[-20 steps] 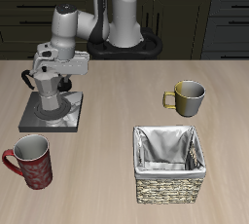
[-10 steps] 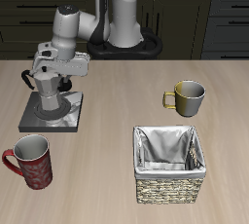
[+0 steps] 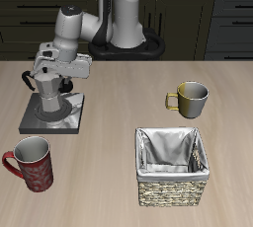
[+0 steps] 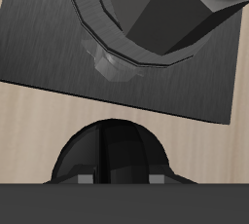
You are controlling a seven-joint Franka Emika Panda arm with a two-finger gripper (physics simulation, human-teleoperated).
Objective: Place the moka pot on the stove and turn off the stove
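Your gripper [image 3: 51,65] has tilted slightly over the last second; the small silver faceted moka pot [image 3: 47,91] stands on the flat dark grey square stove [image 3: 67,120]; I cannot tell whether the jaws grip; the knob remains.

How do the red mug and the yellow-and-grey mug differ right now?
The red mug is dark red with a pattern; the yellow-and-grey mug is two-toned. The red mug stands near the table's front edge, just in front of the stove; the yellow-and-grey mug stands farther back, behind the woven basket. Both are upright and look empty.
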